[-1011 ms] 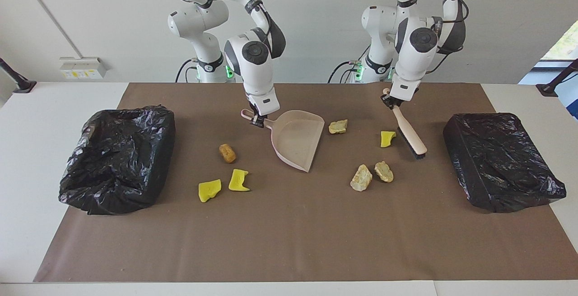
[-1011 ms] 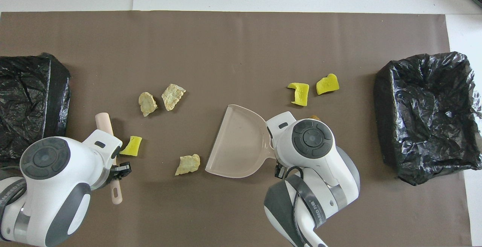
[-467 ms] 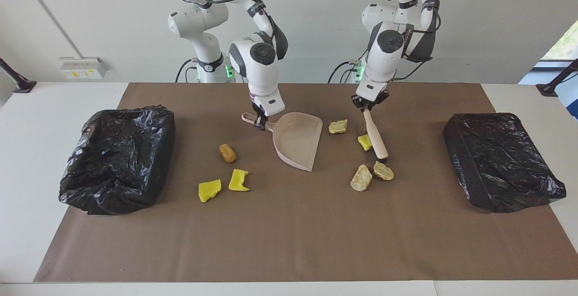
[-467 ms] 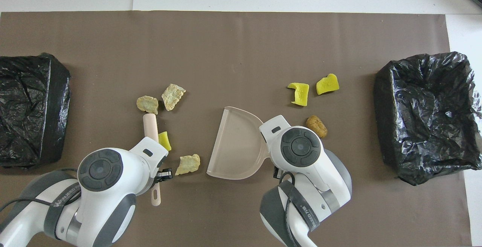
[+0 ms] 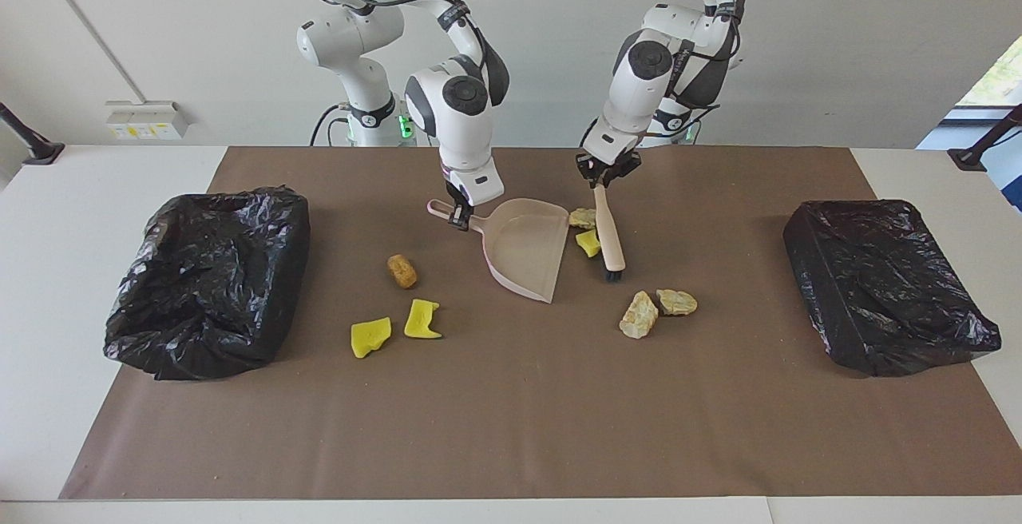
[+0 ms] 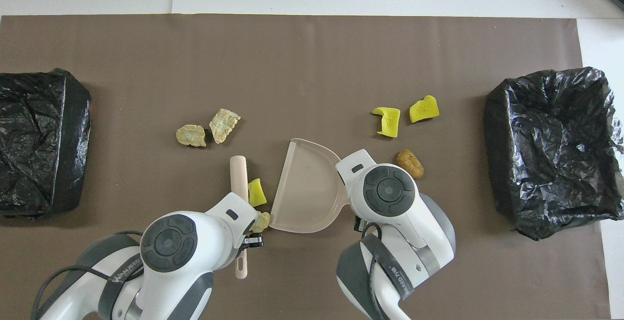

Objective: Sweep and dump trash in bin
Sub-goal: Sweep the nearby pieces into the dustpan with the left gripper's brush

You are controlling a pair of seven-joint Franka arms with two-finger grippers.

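While the right gripper is clamped on the handle of the pink dustpan and the left gripper is clamped on the handle of the beige hand brush, seven scraps of trash lie on the brown mat. There are three yellow sponge pieces: one between brush and dustpan mouth, and two together toward the right arm's end. Three beige lumps: one at the dustpan's mouth, and two touching each other, farther from the robots than the brush. One brown cork-like cylinder lies beside the dustpan. Two black-lined bins stand at the table's ends. The overhead view largely hides the lump at the dustpan's mouth under the left arm; the facing view shows it whole.
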